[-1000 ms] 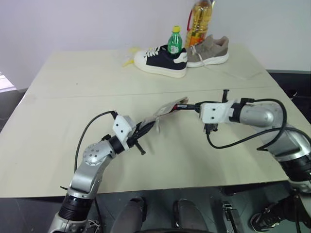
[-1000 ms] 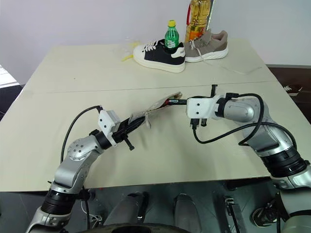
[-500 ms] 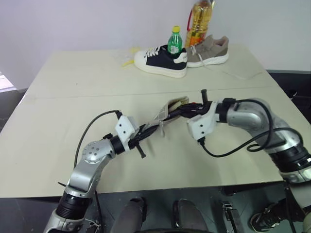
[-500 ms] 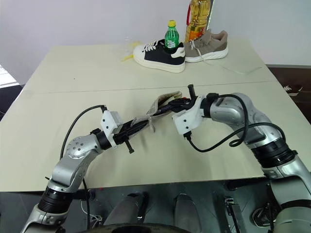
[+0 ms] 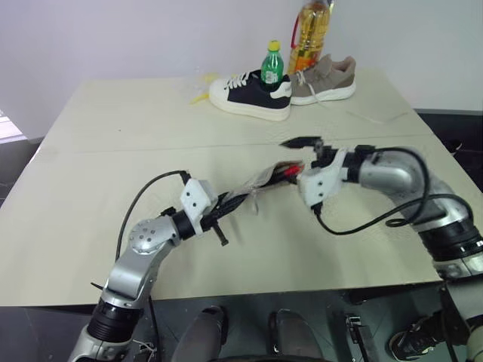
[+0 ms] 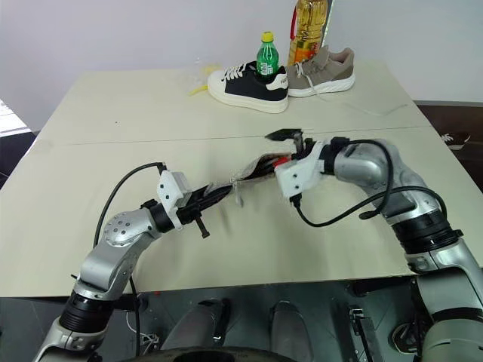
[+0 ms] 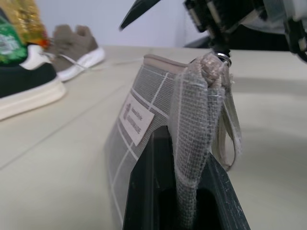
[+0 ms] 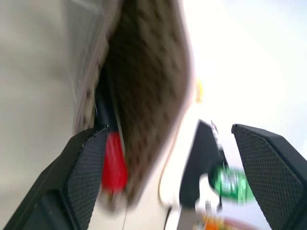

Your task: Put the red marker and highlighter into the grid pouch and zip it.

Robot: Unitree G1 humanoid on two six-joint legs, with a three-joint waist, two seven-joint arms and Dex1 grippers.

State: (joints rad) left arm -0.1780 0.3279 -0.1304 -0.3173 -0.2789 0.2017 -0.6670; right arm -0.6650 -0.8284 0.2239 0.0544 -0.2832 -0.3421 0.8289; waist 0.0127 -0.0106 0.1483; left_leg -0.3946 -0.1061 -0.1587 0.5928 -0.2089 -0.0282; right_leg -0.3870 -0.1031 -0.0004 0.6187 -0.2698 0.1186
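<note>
Nearest me, my left tool (image 5: 220,210) is clamped on one end of the flat grey fabric grid pouch with thin white lines (image 5: 256,183), holding it up off the beige desk (image 5: 90,188). The slim red marker (image 5: 290,170) pokes out of the pouch's far open end. My right tool (image 6: 285,147) sits at that end with its fingers spread wide, gripping nothing. Far back stand a black-and-white sneaker (image 5: 249,94), a green bottle (image 5: 272,64) and a tan shoe (image 5: 326,78).
</note>
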